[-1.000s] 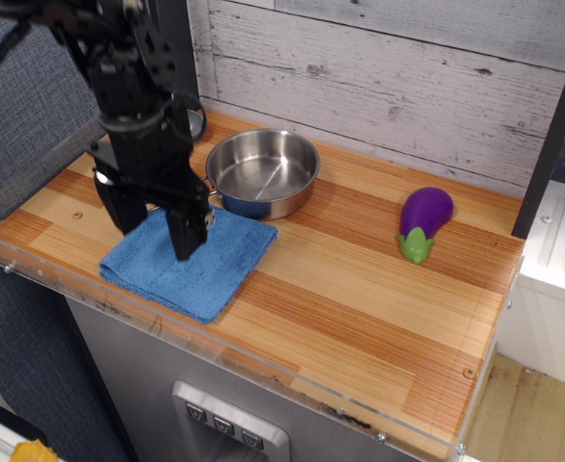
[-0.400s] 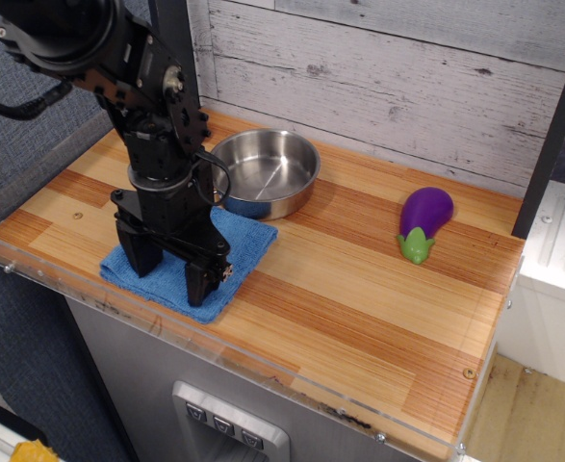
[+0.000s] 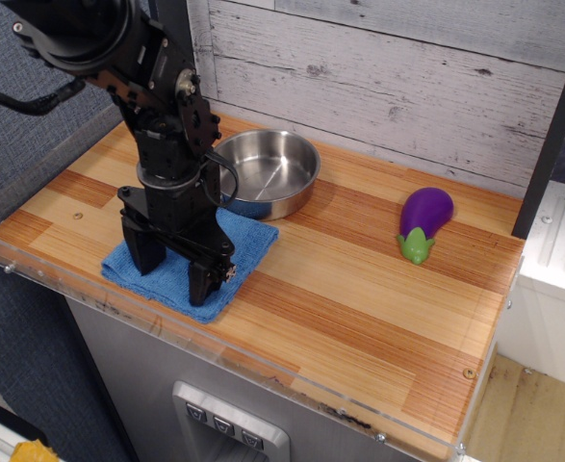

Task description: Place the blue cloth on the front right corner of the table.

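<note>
Since one second ago, your gripper (image 3: 172, 274) has come down and forward over the blue cloth (image 3: 191, 264); before, its fingers stood near the middle of the cloth, and now they are at the near edge of it, at lower left of the frame. In the last half second it moved only a little. The two black fingers are spread wide apart, one (image 3: 141, 252) at the left part of the cloth and one (image 3: 201, 282) at the near right part, and both tips reach down to the fabric. You hold nothing between them; the cloth lies flat on the table under the fingers and has not changed its place.

The cloth is at the left side of the tabletop, close to the clear acrylic lip (image 3: 215, 351) which runs along the near edge. Just behind the cloth, toward upper centre, stands the steel pan (image 3: 264, 172); its near wall is partly hidden by the arm, so I cannot tell if it touches the cloth. The purple eggplant (image 3: 423, 222) lies well apart, at the right side of the table. The front right corner of the table (image 3: 448, 399) is at lower right of the frame, with a small screw (image 3: 469, 372) near it, far from the cloth.
</note>
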Motion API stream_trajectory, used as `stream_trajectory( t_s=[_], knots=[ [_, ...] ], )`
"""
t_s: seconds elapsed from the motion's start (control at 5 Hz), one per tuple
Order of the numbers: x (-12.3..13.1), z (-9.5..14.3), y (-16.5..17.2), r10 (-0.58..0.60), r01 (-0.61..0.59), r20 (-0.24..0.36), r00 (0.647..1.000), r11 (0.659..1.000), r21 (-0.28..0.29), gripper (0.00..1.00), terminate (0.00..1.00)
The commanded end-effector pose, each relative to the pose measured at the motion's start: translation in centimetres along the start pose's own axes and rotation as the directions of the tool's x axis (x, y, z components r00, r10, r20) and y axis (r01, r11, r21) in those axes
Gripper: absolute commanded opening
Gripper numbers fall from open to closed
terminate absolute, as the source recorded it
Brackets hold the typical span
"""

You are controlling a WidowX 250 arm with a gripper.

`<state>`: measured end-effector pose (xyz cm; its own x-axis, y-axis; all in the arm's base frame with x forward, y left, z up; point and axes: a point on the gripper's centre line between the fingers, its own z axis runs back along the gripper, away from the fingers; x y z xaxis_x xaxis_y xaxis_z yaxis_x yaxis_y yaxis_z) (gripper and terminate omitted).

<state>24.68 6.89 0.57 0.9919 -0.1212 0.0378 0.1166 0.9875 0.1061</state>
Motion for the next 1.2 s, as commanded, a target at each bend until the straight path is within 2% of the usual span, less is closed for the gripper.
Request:
stream_trajectory(
  t_s=[0.0, 0.2, 0.6, 0.8, 1.0],
  knots=[
    [-0.6, -0.6, -3.5, -0.046, 0.044, -0.062, 0.997, 0.998, -0.040, 1.00, 0.00],
    [-0.7, 1.4, -6.1, -0.078, 0.075, -0.027, 0.997, 0.993, -0.094, 1.00, 0.00],
    [-0.2, 5.0, -13.5, -0.141, 0.141, 0.019, 0.990, 0.956, -0.258, 1.00, 0.00],
    [0.4, 5.1, -16.3, -0.179, 0.177, 0.016, 0.984, 0.947, -0.267, 1.00, 0.00],
    [0.5, 5.2, -16.2, -0.169, 0.166, 0.002, 0.986, 0.961, -0.220, 1.00, 0.00]
  ],
)
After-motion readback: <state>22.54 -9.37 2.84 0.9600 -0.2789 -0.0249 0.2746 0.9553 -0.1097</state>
